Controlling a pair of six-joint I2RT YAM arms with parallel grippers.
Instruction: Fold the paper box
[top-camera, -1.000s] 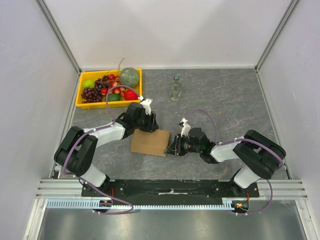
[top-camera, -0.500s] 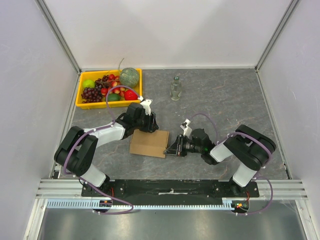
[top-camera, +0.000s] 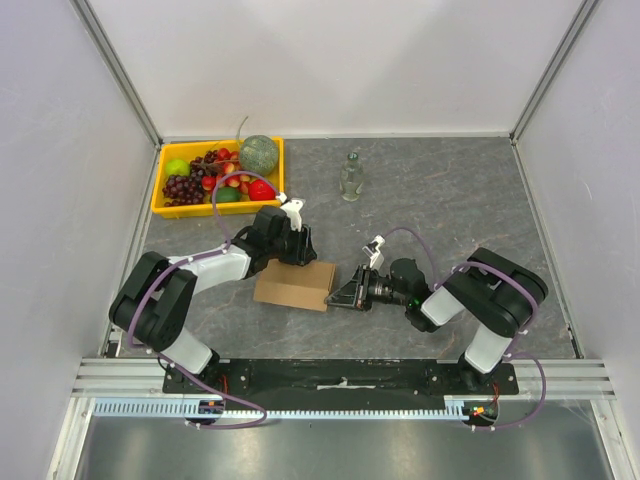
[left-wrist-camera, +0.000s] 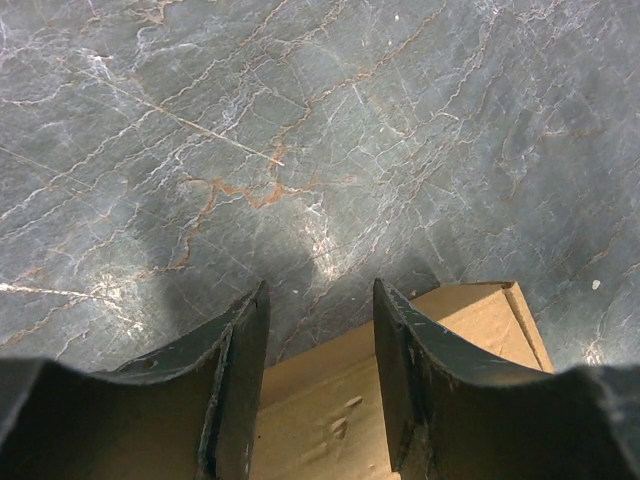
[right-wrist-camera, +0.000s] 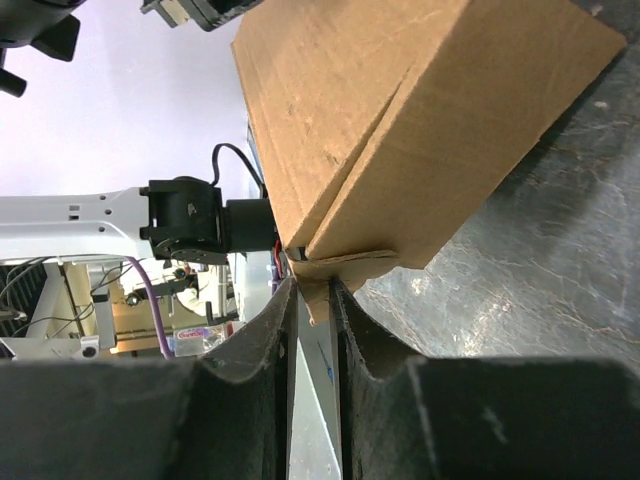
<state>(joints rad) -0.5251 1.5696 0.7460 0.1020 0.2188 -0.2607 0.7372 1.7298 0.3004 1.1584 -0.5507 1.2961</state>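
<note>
The paper box (top-camera: 290, 288) is a flat brown cardboard mailer lying on the dark stone table between my two arms. My left gripper (top-camera: 293, 258) rests over its far edge. In the left wrist view its gripper (left-wrist-camera: 320, 285) is open, with fingers (left-wrist-camera: 245, 340) astride the box top (left-wrist-camera: 325, 405) and nothing between them. My right gripper (top-camera: 338, 298) is at the box's right end. In the right wrist view the box (right-wrist-camera: 400, 130) looms ahead, and the nearly closed gripper (right-wrist-camera: 312, 290) pinches a small cardboard flap (right-wrist-camera: 318, 298).
A yellow tray (top-camera: 215, 211) of fruit stands at the back left, close behind the left arm. A small glass bottle (top-camera: 350, 177) stands upright at the back centre. Grey walls enclose the table on three sides.
The right gripper has pushed leftward and narrowed its jaws onto the flap. The box has slid a little to the left. The left gripper has held its place.
</note>
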